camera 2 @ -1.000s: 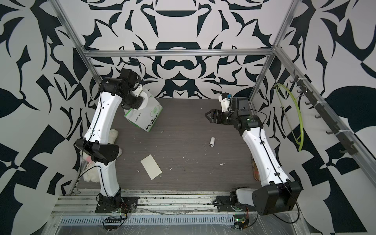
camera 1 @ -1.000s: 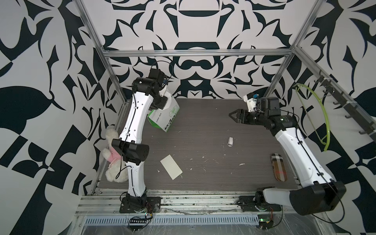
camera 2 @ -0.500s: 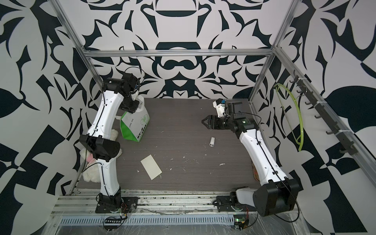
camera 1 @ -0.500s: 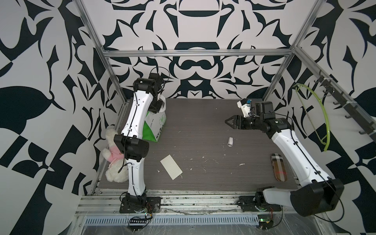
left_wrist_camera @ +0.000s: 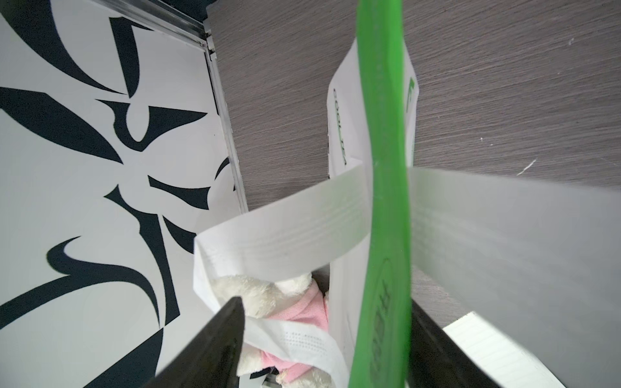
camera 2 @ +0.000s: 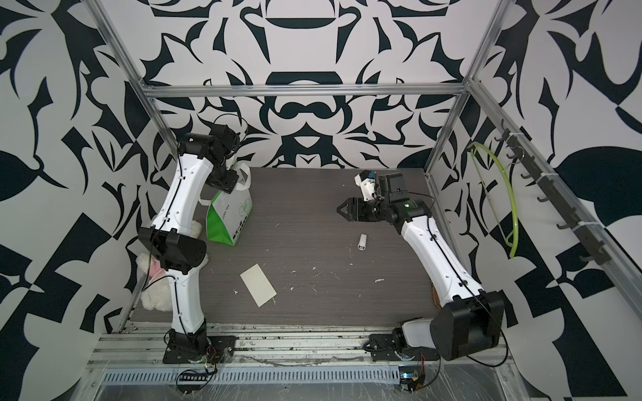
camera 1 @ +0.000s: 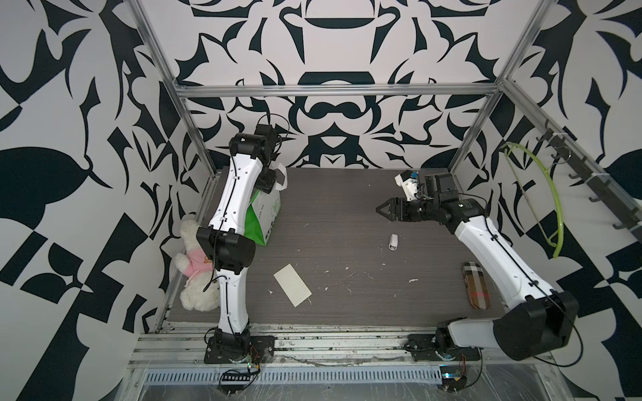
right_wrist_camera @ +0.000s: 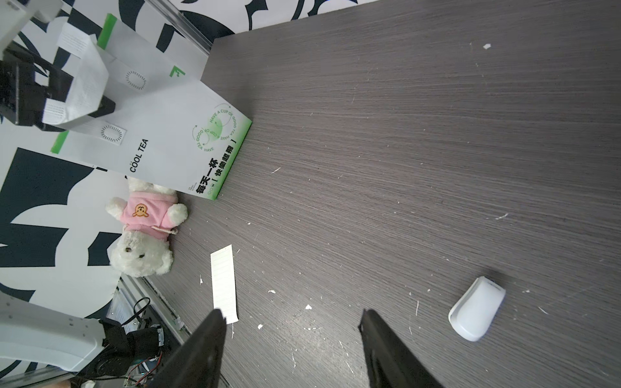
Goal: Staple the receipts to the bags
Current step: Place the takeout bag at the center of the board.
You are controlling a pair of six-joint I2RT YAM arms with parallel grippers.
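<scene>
Left wrist view has the left hand (left_wrist_camera: 324, 300) with jaws spread wide, gripping nothing, straddling the bag (left_wrist_camera: 383, 168) whose white handle (left_wrist_camera: 285, 235) loops across between its fingers, the bag standing on the desk (left_wrist_camera: 504, 84) directly beneath. Judging by that loop, the hand should rise straight and slowly so no finger snags the handle and tips the bag. Farther out, the receipt (camera 1: 292, 284) lies flat on the desk nearer this arm's base, and the right hand (right_wrist_camera: 290, 314), open and empty, hovers near the stapler (right_wrist_camera: 477, 309).
</scene>
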